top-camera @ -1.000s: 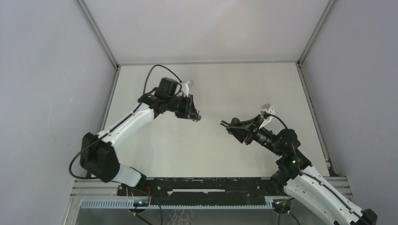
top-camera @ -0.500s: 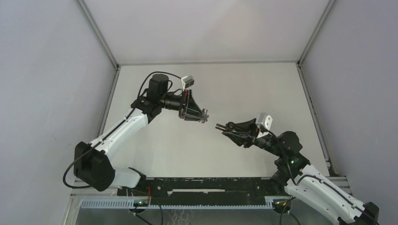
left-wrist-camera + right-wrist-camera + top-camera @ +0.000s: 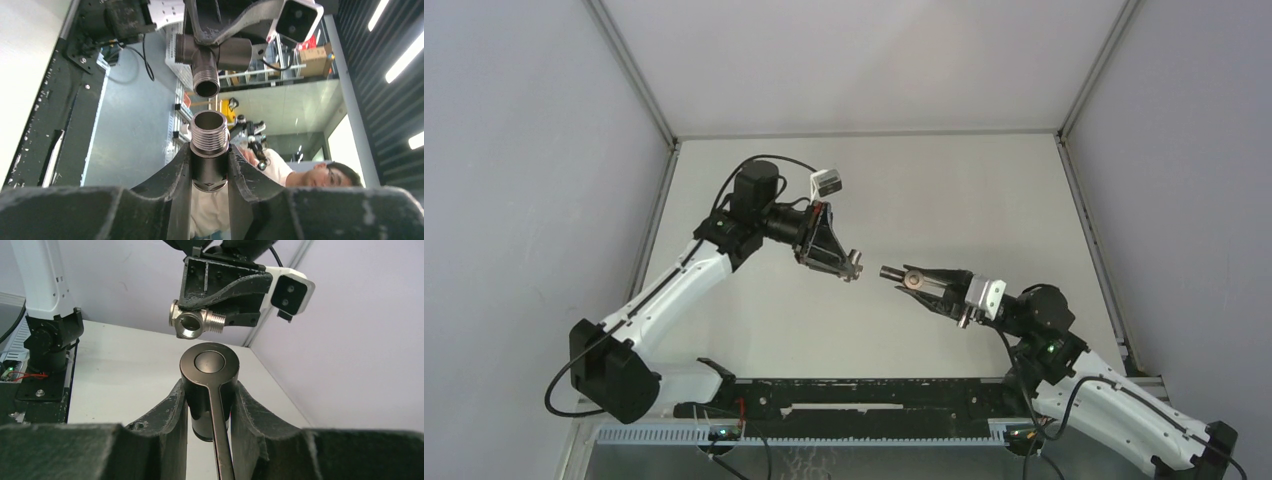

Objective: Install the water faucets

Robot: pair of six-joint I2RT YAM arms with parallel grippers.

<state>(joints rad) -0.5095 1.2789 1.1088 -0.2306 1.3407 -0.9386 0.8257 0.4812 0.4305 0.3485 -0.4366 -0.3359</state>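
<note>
Top view: the left gripper [image 3: 852,266] and right gripper [image 3: 894,273] face tip to tip above the tabletop's [image 3: 944,190] middle. Left wrist: its jaws clamp the silvery fitting [image 3: 209,131], with the dark tap [image 3: 206,70] near but apart. Right wrist: its jaws clamp the tap's body.

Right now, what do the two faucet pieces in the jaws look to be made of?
The silvery fitting: probably bare metal, satin sheen, crisp machined threads. The dark tap piece: likely metal too, with a smooth dark grey-brown finish; soft highlights on its round cap and thin lever.

A white table [image 3: 924,190] between grey walls [image 3: 524,150].
</note>
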